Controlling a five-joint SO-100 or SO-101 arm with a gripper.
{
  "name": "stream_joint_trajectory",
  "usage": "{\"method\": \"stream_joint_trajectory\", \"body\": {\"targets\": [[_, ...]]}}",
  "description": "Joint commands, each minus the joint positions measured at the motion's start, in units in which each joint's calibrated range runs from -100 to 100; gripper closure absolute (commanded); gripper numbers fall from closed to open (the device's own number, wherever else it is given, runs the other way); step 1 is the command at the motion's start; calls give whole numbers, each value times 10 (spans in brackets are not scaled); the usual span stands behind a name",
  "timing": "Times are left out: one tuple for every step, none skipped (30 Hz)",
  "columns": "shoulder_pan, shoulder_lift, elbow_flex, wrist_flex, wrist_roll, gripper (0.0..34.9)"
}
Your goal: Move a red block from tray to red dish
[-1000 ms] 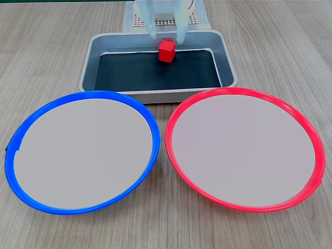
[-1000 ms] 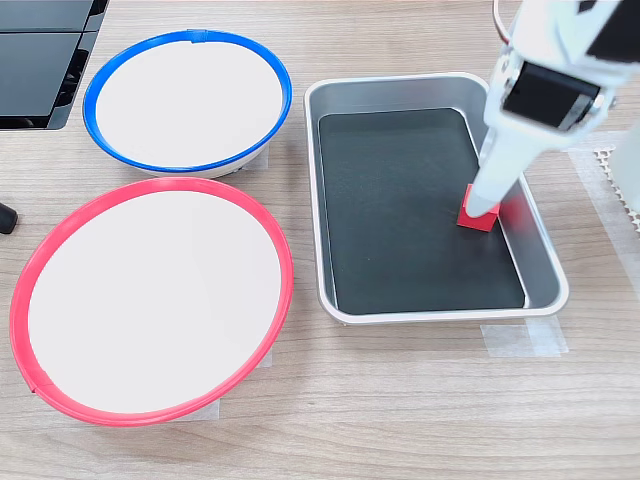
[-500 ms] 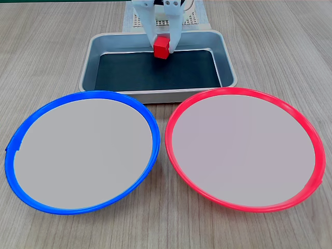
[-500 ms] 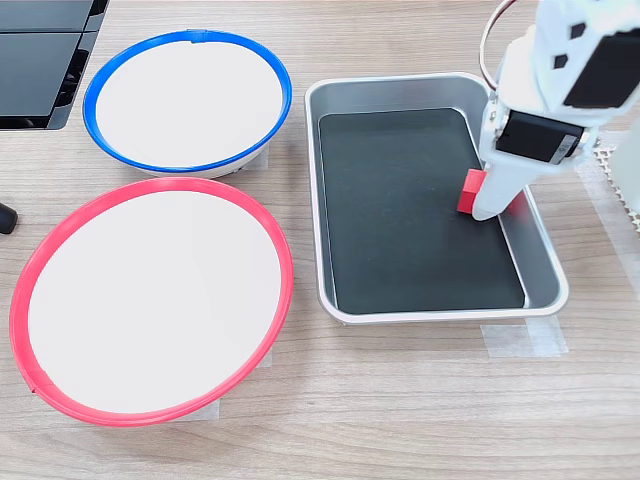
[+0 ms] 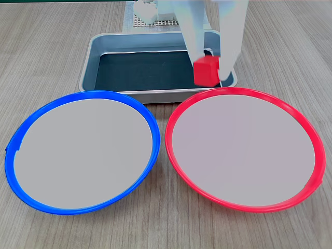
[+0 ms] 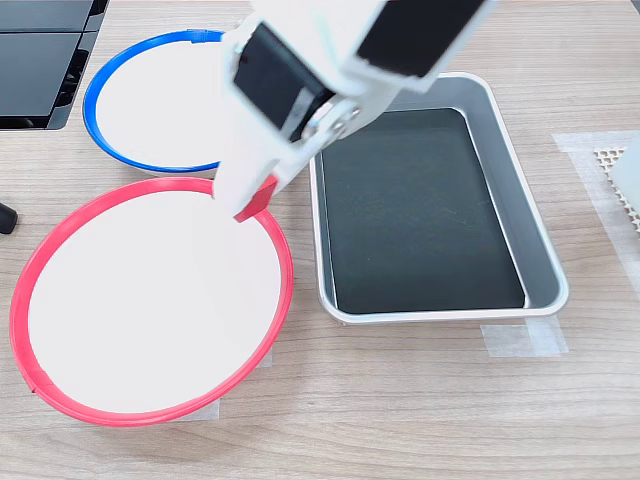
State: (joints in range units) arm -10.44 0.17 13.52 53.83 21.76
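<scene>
gripper: your white gripper (image 5: 210, 72) is clamped shut around the small bright red cube (image 5: 206, 70), blurred.
cube: held in the air at the red-rimmed round plate's (image 6: 45, 262) edge nearest the rectangular silver-grey metal tray (image 6: 540, 250); tilted, no long axis.
change: half a second ago the cube was over the tray; you'll see the tray empty now.

a lab-style bench: wood-grain tabletop (image 6: 420, 420), taped-down tray (image 6: 535, 245), white robot arm (image 6: 340, 50)
</scene>
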Motion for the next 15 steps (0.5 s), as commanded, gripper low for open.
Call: {"method": "stream_joint_trajectory", "body": {"targets": [[-21, 67, -35, -111, -11, 346], [-22, 70, -33, -118, -11, 346], [-25, 77, -32, -129, -11, 339], [-29, 90, -28, -149, -11, 303], [-31, 95, -27, -158, -11, 269], [-33, 99, -26, -167, -10, 209], [-33, 101, -22, -172, -9, 177], [-35, 101, -19, -177, -9, 154], [-35, 99, -17, -177, -9, 145], [-35, 93, -14, -178, -9, 137], [-35, 87, -11, -178, -9, 142], [-35, 71, -2, -179, -12, 162], [-33, 38, 25, -190, -19, 227], [-30, -5, 56, -201, -36, 310], [-27, -41, 87, -212, -47, 346]]}}
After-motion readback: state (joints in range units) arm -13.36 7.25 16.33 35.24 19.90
